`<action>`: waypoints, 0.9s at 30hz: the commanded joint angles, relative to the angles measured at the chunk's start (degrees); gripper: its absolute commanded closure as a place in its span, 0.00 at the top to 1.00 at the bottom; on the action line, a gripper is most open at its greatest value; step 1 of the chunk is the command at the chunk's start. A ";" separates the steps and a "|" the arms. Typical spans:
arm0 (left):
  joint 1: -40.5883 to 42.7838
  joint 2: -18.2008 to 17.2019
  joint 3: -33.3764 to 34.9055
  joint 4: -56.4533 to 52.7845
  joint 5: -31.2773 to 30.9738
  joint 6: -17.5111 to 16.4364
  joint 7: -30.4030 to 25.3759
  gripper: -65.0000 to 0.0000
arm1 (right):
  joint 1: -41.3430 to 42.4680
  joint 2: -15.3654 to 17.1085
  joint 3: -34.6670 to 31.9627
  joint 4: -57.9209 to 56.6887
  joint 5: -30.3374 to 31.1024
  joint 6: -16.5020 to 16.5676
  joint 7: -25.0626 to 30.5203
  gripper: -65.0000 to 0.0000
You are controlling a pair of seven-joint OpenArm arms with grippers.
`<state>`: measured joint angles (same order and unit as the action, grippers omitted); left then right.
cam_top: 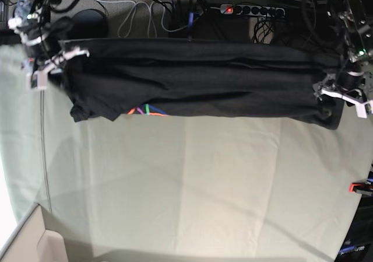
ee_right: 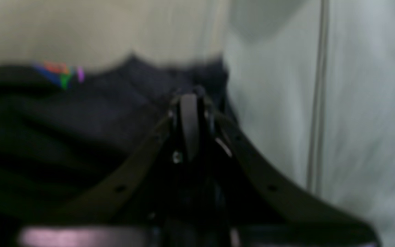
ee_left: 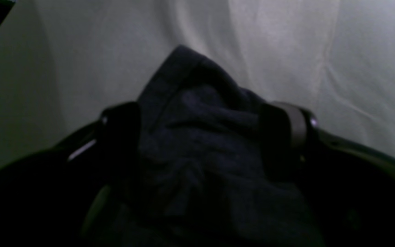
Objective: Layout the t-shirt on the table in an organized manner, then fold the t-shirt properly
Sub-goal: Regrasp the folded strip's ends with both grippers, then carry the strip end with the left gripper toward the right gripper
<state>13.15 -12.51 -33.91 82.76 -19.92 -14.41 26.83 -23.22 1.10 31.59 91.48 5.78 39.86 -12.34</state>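
You have the t-shirt stretched lengthwise between both arms over the surface, left end effector and right end effector each clamped on an end.

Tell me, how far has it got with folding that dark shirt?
Early days. The t-shirt is stretched wide between both arms at the far edge of the table. The left gripper has fabric bunched between its fingers; the right gripper is pinched shut at the other end. It is not yet laid flat, but it is folded into a long strip.
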 commanded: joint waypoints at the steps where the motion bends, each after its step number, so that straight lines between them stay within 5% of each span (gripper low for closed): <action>1: -0.27 -1.07 -0.24 0.97 -0.34 -0.05 -1.29 0.80 | 0.15 0.52 0.27 0.17 1.12 0.14 2.10 0.00; 11: -0.97 -2.65 -0.33 -3.16 -0.52 -0.13 -1.38 0.80 | 0.59 0.87 2.21 -6.08 0.94 0.14 2.10 0.00; 19: -1.76 -3.00 -5.52 -6.85 -0.34 -0.22 -1.38 0.80 | 0.23 0.17 2.21 -6.08 1.12 0.14 2.10 0.34; 27: -5.28 -3.88 -4.02 -14.85 -0.34 -0.31 -1.38 0.80 | 0.15 -1.15 2.21 -5.90 1.12 0.14 2.10 0.34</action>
<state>8.12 -15.46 -37.93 67.13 -19.90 -14.57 26.39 -22.90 -0.64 33.54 84.53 6.04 39.79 -11.75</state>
